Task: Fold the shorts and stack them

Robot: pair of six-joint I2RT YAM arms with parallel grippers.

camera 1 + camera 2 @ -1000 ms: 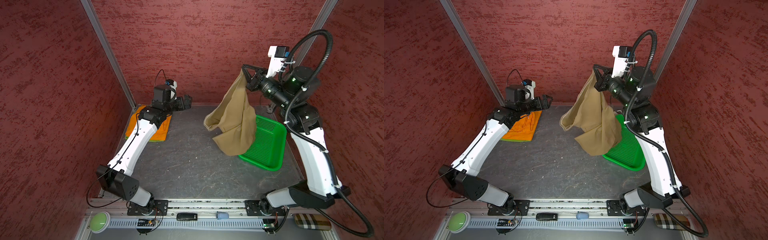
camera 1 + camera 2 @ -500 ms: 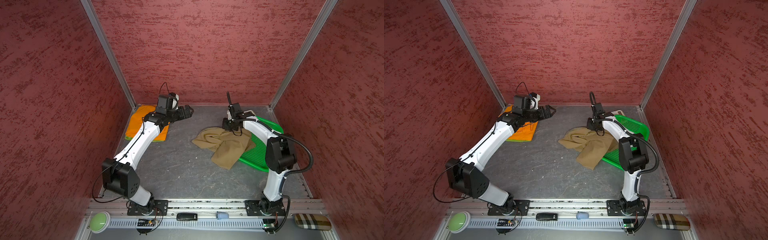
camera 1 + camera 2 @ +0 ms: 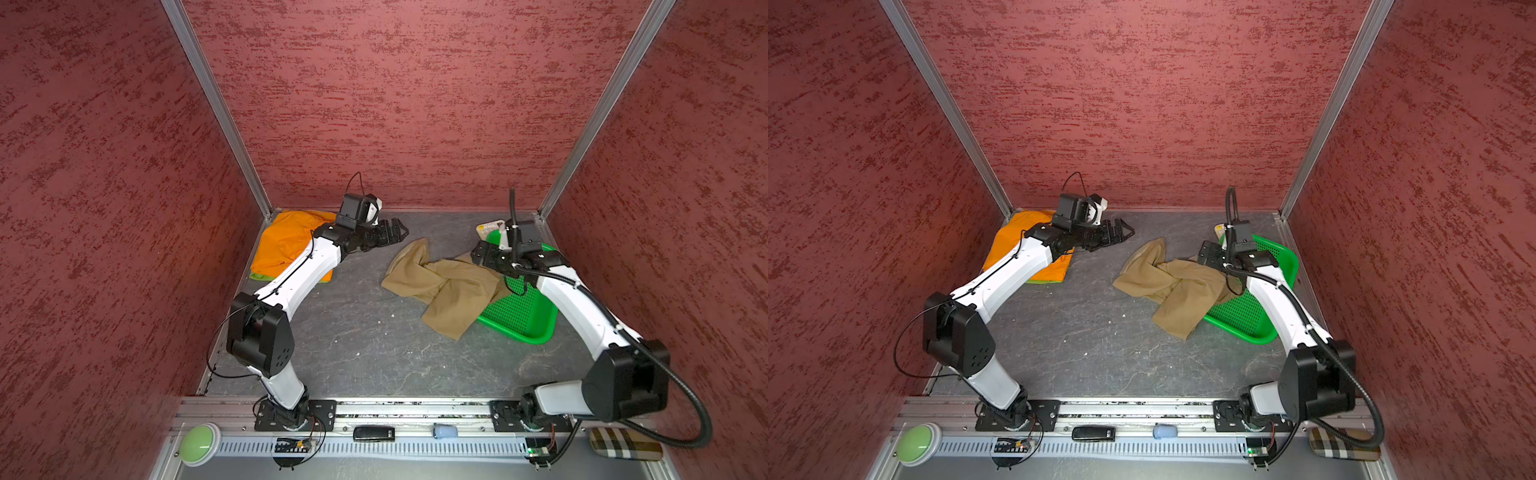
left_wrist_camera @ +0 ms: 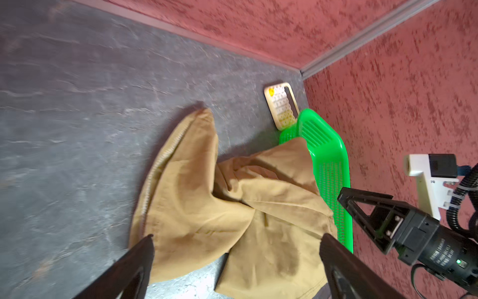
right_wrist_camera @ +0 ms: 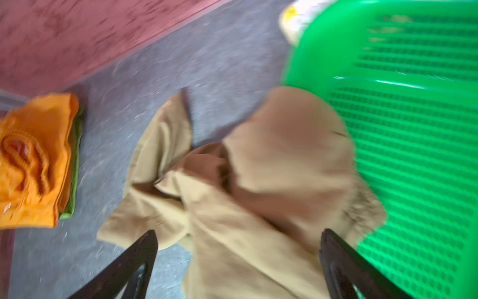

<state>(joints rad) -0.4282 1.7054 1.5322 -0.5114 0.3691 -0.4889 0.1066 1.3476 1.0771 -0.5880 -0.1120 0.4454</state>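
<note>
Khaki shorts (image 3: 440, 286) (image 3: 1175, 286) lie crumpled on the grey table, with their right part draped over the green basket's (image 3: 536, 328) left rim. My right gripper (image 3: 478, 254) (image 5: 239, 233) hovers open just above the right end of these shorts (image 5: 258, 181), holding nothing. At the back left corner, folded orange shorts (image 3: 286, 245) (image 5: 33, 160) rest on the lime green shorts (image 3: 259, 276), of which only an edge shows. My left gripper (image 3: 397, 232) (image 4: 236, 236) is open and empty beside that stack, pointing at the khaki shorts (image 4: 207, 202).
A cream calculator-like pad (image 3: 490, 227) (image 4: 282, 106) lies at the back right behind the basket (image 4: 331, 145). Red walls close in the table on three sides. A green button (image 3: 199, 444) and a plaid case (image 3: 623, 444) sit on the front rail.
My right gripper came down from high up with the khaki shorts, laid them on the table and basket edge, then opened and let go. The left gripper shifted slightly right.
</note>
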